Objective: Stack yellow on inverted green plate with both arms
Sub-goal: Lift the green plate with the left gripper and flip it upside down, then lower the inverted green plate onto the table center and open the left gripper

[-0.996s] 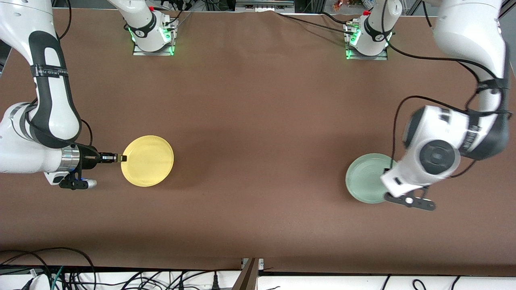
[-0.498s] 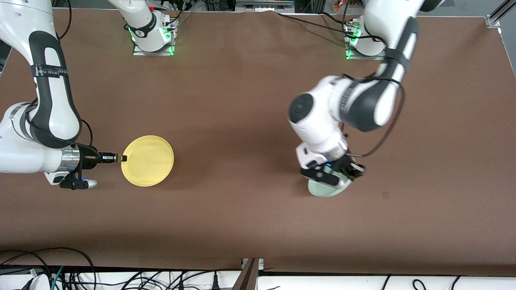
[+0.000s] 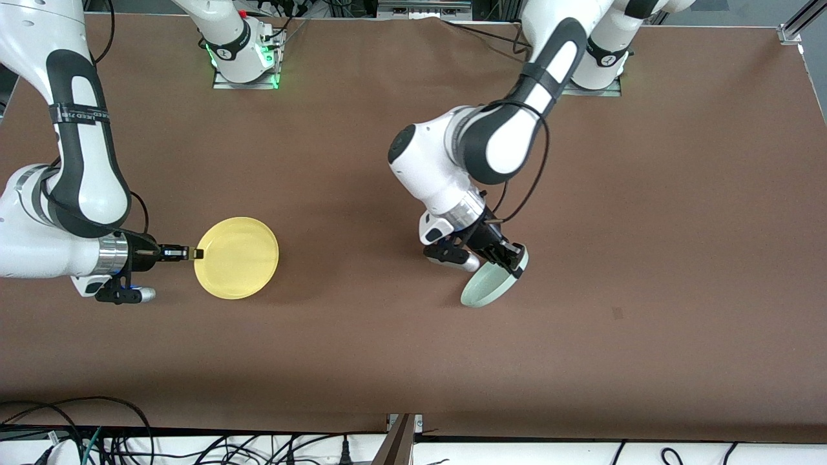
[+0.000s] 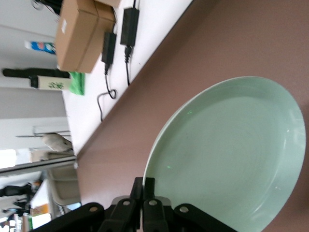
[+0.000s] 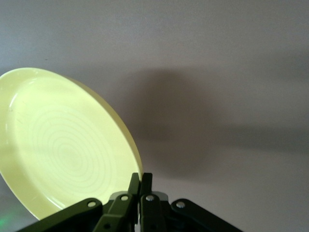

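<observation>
Both plates gripped, no stack yet.
left gripper [image 3: 515, 263] clamps tilted green plate [image 3: 489, 287] mid-table; right gripper [image 3: 192, 253] pinches yellow [image 3: 237, 258]; flip, stacking remain.

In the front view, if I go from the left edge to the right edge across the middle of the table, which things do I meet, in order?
right gripper, shut on the rim of the yellow plate → yellow plate → left gripper, shut on the green plate, which it holds tilted over the middle of the table.
</observation>
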{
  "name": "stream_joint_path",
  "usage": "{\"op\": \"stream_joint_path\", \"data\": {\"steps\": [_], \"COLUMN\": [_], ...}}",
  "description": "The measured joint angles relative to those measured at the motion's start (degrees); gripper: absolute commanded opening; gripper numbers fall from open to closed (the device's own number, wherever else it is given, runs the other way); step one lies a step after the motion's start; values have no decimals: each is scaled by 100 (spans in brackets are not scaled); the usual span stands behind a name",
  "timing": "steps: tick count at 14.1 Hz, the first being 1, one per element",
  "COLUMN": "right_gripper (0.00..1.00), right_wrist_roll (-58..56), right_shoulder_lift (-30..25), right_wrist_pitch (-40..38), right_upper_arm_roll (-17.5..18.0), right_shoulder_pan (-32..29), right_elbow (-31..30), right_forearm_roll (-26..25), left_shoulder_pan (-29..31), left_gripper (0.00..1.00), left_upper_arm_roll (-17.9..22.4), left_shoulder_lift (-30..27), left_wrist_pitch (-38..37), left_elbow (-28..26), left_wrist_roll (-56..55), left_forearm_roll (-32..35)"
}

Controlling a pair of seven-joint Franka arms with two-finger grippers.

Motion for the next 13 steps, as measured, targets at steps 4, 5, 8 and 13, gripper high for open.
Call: {"op": "stream_joint_path", "data": {"steps": [4,5,8,13], "right_gripper": [0,0,0,0], "right_wrist_roll": [0,0,0,-4], "right_shoulder_lift": [4,4,6,11], "right_wrist_pitch": [-4,-5,-9,-25], "right_upper_arm_roll": [1,1,2,2], "right_shoulder_pan": [1,1,3,4], "right_elbow": [0,0,-1,-16], "right_forearm_roll": [0,0,0,0], "left_shoulder_pan": [-987,-1135,-1556,-2107], "left_gripper": [0,0,0,19], "left_upper_arm_roll": [179,275,561,646], "left_shoulder_lift": [637,730,987,1269], "left_wrist_pitch": [-684,-777,-955,-1369], "left_elbow": [7,8,13,23], "left_wrist_roll": [-946,-1039,-1228,-1730], "left_forearm_roll": [790,871,1096,1218]}}
